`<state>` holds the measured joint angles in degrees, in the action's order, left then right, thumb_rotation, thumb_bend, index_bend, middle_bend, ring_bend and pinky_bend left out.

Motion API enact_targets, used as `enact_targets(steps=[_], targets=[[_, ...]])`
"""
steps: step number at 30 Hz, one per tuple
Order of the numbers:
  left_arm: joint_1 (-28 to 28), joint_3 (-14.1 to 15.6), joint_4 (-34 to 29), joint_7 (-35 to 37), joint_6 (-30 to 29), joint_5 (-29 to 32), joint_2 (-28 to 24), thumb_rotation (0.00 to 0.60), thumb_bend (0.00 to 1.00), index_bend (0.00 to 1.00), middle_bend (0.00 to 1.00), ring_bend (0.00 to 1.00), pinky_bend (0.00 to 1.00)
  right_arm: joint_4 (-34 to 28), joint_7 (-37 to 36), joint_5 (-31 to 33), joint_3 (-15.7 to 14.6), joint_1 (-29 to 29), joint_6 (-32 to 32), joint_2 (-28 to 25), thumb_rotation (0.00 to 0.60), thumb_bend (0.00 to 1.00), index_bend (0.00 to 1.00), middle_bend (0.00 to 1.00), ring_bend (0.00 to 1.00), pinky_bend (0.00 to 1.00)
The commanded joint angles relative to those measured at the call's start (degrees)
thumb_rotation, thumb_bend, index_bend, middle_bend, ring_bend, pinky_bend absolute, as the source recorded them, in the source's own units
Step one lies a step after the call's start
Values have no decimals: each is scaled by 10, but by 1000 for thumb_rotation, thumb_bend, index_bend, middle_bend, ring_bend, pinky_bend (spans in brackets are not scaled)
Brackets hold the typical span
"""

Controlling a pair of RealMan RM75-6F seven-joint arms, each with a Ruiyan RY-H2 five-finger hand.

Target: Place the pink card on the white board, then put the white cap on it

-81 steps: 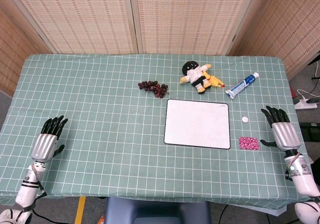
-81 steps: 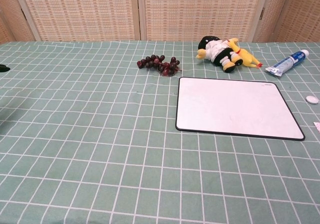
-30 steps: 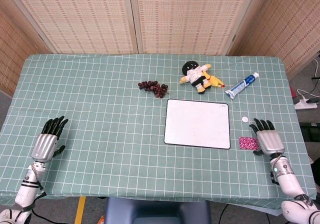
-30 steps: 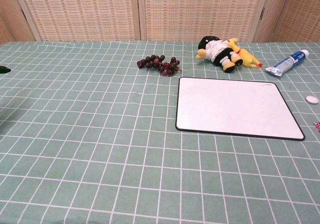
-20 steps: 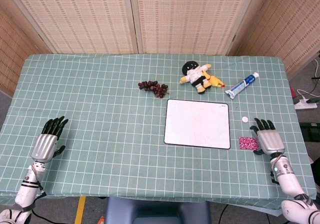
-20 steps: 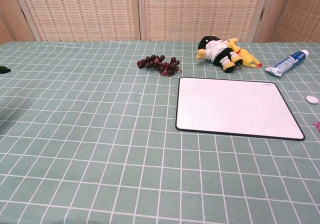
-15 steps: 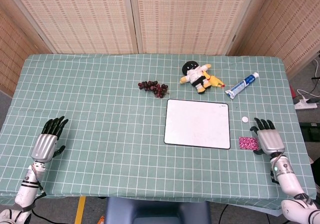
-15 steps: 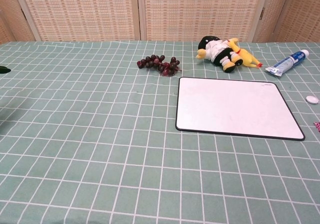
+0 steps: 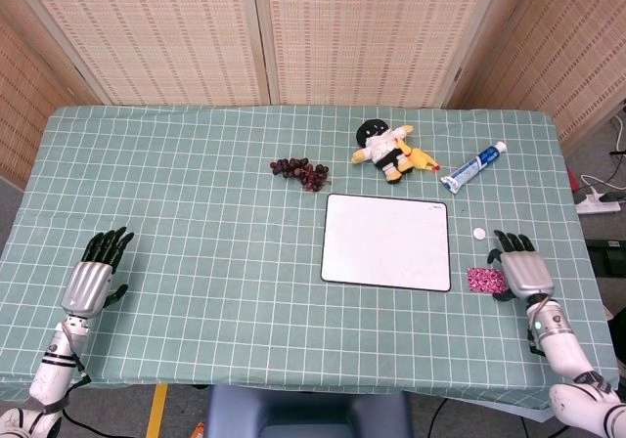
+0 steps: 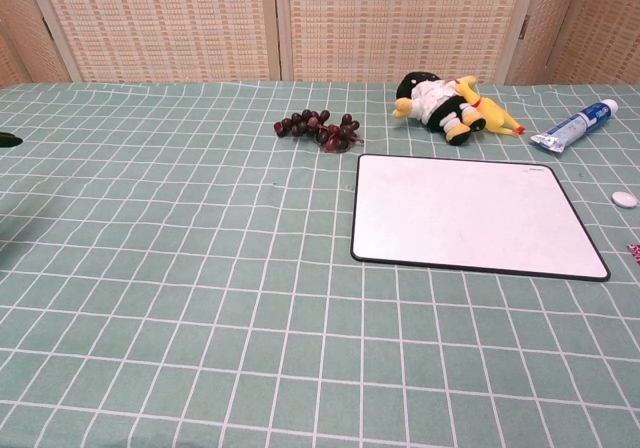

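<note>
Head view: right hand [image 9: 520, 274] seen flat over table, fingers [image 9: 510, 241] spread apart, nothing gripped. Pink card [image 9: 485, 280] lying just beside thumb side of that hand, whether touched cannot be told. White cap [image 9: 479, 233] found just left of fingertips, apart from them. White board [image 9: 386, 241] beyond card, away from fingers. Left hand [image 9: 90, 282] spread, empty, far off.

Chest view: board [image 10: 470, 214] seen bare; cap [image 10: 624, 199] off its right corner; card edge [image 10: 634, 251] at frame border. Only a left-hand fingertip shown.

L robot hand [image 9: 88, 282] flat, R robot hand [image 9: 524, 270] splayed
</note>
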<state>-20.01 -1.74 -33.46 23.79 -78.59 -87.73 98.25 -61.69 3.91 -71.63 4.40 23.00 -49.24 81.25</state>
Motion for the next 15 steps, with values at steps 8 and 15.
enact_targets(steps=[8, 15], targets=[[0, 1, -1, 4, 0, -1, -1, 600, 192, 0, 0, 0, 0, -9, -5, 10, 1, 5, 15, -9, 600, 0, 409, 0, 0, 0], [0, 2, -3, 6, 3, -1, -2, 600, 192, 0, 0, 0, 0, -5, 0, 20, 1, 8, 23, -7, 600, 0, 407, 0, 0, 0]])
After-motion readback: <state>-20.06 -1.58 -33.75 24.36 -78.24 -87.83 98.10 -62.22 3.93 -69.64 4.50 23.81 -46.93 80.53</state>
